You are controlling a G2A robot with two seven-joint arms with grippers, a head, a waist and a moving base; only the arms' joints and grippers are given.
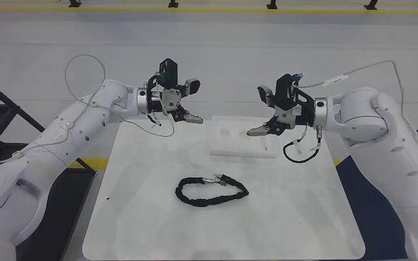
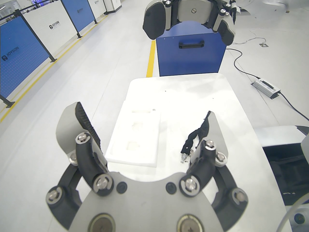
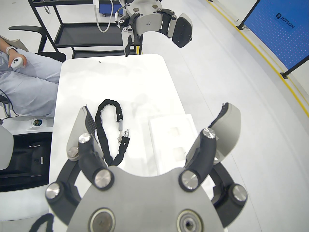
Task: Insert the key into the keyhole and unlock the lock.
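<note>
Lying on the white table (image 1: 144, 215) on the robot's side of the foam tray (image 1: 248, 149), apart from it, your chain lock (image 1: 180, 191) is a loop in a black fabric sleeve. Its bright metal ends (image 3: 120, 126) meet on the side facing the tray. The right wrist view gives you most of the loop and those fittings, a slim cylinder beside a smaller piece; whether that piece is the key cannot be told. In the left wrist view a finger (image 2: 214, 131) hides most of the loop. Your left gripper (image 1: 194, 102) hangs spread wide and empty off the tray's end on the robot's left, and your right gripper (image 1: 259, 112) likewise over its other end. Blue panels (image 2: 21, 49) in the room beyond the tray carry black lettering.
</note>
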